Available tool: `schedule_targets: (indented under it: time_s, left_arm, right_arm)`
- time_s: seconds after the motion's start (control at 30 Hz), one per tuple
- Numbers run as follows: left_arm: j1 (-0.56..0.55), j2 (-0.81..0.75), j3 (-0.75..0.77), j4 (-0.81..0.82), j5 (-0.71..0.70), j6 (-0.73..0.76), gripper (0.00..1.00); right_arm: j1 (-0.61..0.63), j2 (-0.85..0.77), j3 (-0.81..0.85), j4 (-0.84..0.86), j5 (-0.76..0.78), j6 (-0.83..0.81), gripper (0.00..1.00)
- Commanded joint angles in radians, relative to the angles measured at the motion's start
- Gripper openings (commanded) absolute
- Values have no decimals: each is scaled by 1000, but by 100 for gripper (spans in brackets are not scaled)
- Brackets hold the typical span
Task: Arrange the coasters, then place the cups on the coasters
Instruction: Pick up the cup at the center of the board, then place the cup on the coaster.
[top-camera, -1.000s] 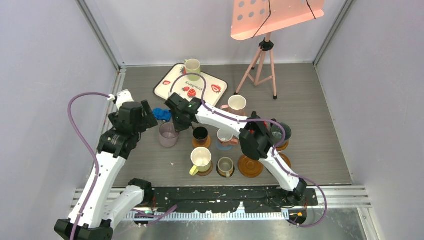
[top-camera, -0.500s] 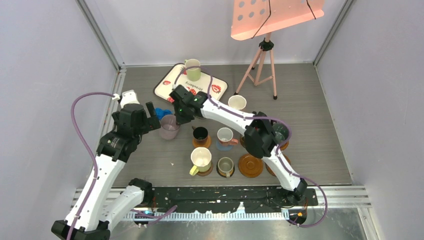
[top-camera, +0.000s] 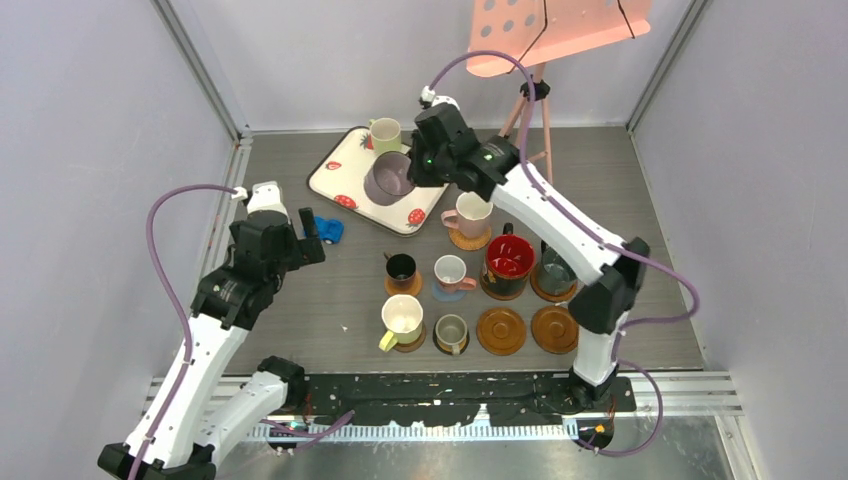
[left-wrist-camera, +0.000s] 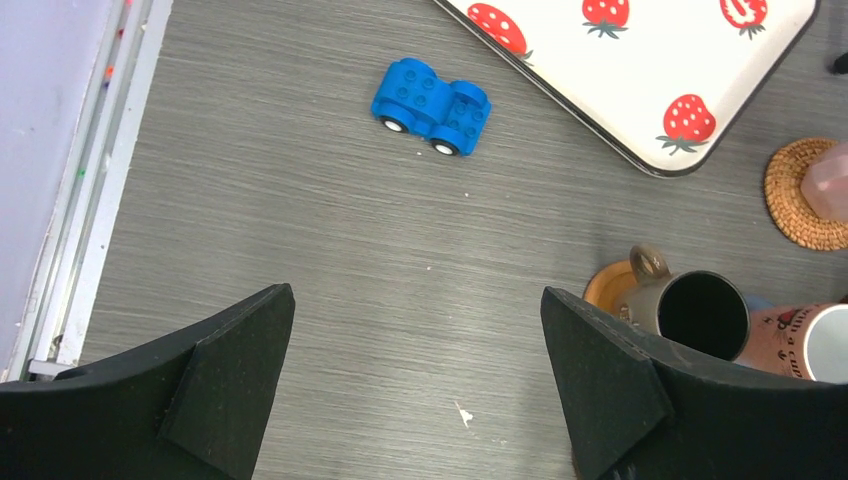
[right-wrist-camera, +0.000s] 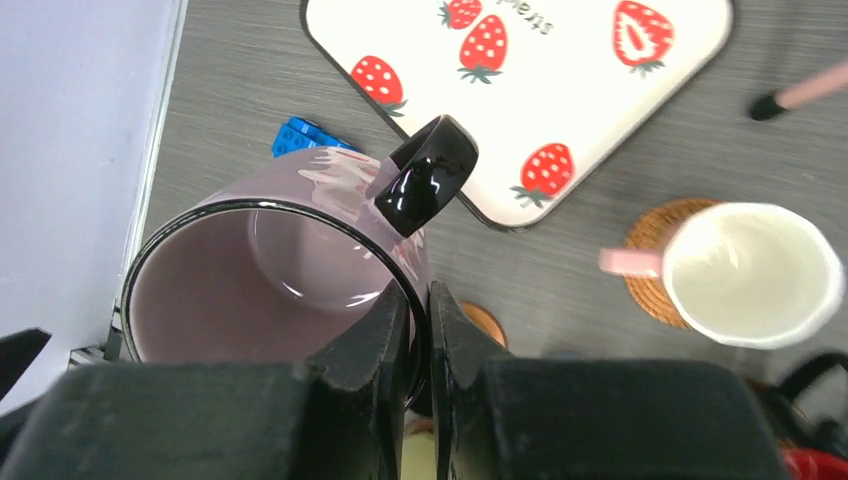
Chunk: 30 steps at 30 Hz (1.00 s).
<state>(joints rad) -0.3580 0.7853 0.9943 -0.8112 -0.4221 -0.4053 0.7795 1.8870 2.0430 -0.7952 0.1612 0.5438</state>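
My right gripper (top-camera: 418, 168) (right-wrist-camera: 420, 298) is shut on the rim of the mauve cup (top-camera: 390, 178) (right-wrist-camera: 265, 275), held in the air over the strawberry tray (top-camera: 345, 182). Its black handle (right-wrist-camera: 425, 185) points away from me. Two glossy brown coasters (top-camera: 501, 330) (top-camera: 555, 328) lie bare at the front right. The black cup (top-camera: 401, 267) (left-wrist-camera: 700, 312), pink-print cup (top-camera: 450, 271), red-inside cup (top-camera: 508, 262), teal cup (top-camera: 556, 268), cream cup (top-camera: 402, 318) and grey cup (top-camera: 451, 331) stand on coasters. A pink cup (top-camera: 472, 211) (right-wrist-camera: 750, 272) sits on a woven coaster (right-wrist-camera: 650, 270). My left gripper (top-camera: 306, 238) (left-wrist-camera: 415, 300) hangs open over bare table.
A yellow-green cup (top-camera: 385, 134) stands on the tray's far corner. The blue toy car (top-camera: 326, 229) (left-wrist-camera: 432, 95) lies left of the tray, just ahead of my left gripper. A pink tripod stand (top-camera: 530, 130) is at the back right. Walls close in on both sides.
My right arm has lifted the mauve cup from the table left of the black cup and carried it up and back over the tray. The left arm has shifted slightly.
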Motion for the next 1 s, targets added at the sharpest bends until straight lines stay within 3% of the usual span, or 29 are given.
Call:
schedule_targets:
  time_s: [0.0, 0.17, 0.4, 0.97]
  left_arm:
    - [-7, -6, 6, 40, 52, 32, 97]
    - [-11, -8, -12, 43, 66, 39, 97]
    - [-20, 1, -6, 48, 80, 46, 96]
    - [-40, -3, -17, 53, 83, 46, 97]
  right_arm:
    - [12, -180, -63, -26, 149, 18, 5]
    - [-6, -347, -178, -115, 246, 56, 5]
    - [-29, -536, -347, -154, 248, 96, 5]
    - [-46, -921, -745, -478, 341, 407, 5]
